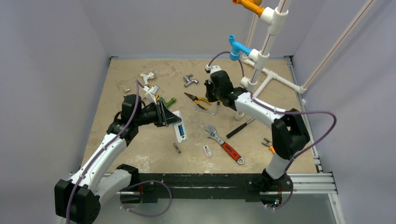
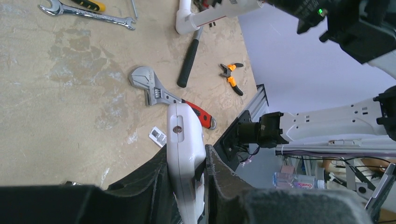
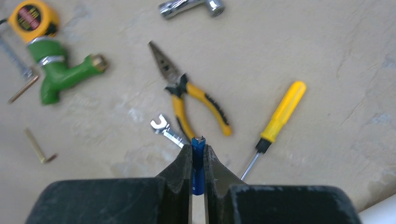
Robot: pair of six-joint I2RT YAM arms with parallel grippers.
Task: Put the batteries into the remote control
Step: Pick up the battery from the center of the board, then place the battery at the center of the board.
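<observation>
**Right claw pinching a battery, left claw hugging the remote: insertion is up next**

So the right claw (image 3: 198, 148) is clamped on a blue battery (image 3: 198, 161), holding it lengthwise between the pads with one end poking out past the tips. It hangs over the far half of the table (image 1: 140, 154), roughly mid-width, above the yellow pliers (image 3: 187, 93) and near the yellow screwdriver (image 3: 280, 112).

The left claw (image 2: 187, 155) is closed tight around the remote control (image 2: 182, 135), gripping one end and holding it off the table left of the middle. From the top view its back faces up, and it looks like one seated cell (image 1: 180, 129) is in the recess.

My read is that the pickup step is done and the second cell is about to go in. The two claws are well apart, so the next move needs the right arm to carry the battery toward the near-left, over to the remote. It then has to line the cell up parallel with the free slot and get the polarity the right way round. I can't make out the spring end from here, so no call on that. It also has to press in without knocking the seated cell loose, while the left claw keeps the remote steady and the recess turned upward.

There's a small white piece (image 1: 207, 150) just beside the red-handled wrench (image 1: 226, 145) near the table's near edge. It could be the cover, but I can't tell.
</observation>
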